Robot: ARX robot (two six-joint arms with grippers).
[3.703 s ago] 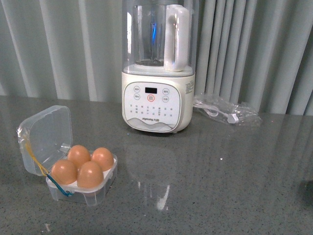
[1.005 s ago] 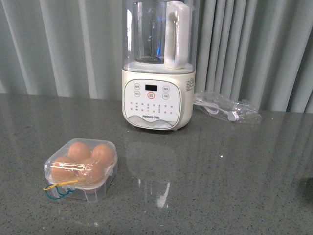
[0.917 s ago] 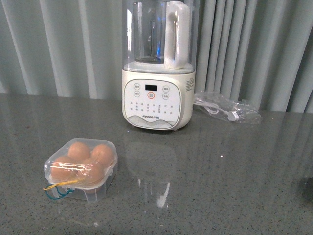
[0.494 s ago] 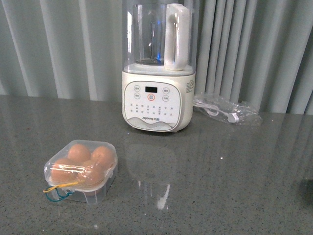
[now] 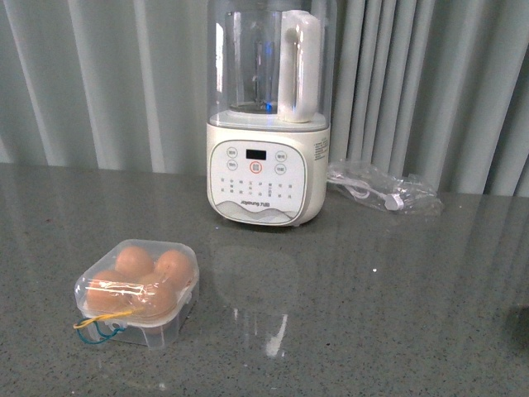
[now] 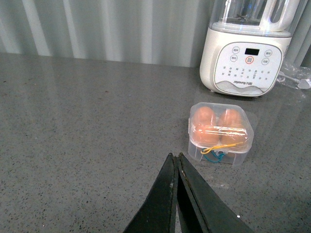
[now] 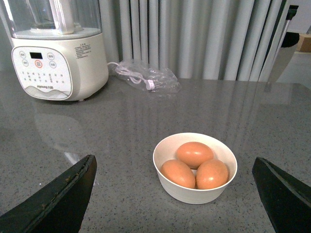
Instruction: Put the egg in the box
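The clear egg box (image 5: 136, 289) sits on the grey counter at the front left with its lid down over several orange-brown eggs (image 5: 134, 261); yellow and blue bands hang at its front. It also shows in the left wrist view (image 6: 221, 132). My left gripper (image 6: 175, 158) is shut and empty, a short way in front of the box and apart from it. My right gripper (image 7: 175, 194) is open wide and empty, its fingers either side of a white bowl (image 7: 167, 183) holding three more eggs (image 7: 194, 154). Neither gripper shows in the front view.
A tall white blender (image 5: 266, 124) stands at the back middle of the counter (image 5: 380, 314). A clear plastic bag with a cable (image 5: 384, 188) lies to its right. Grey curtains hang behind.
The box lid, open 3.7 s ago with four eggs showing, is now down over them. Over the last second the view has drifted slightly; the box has not moved.
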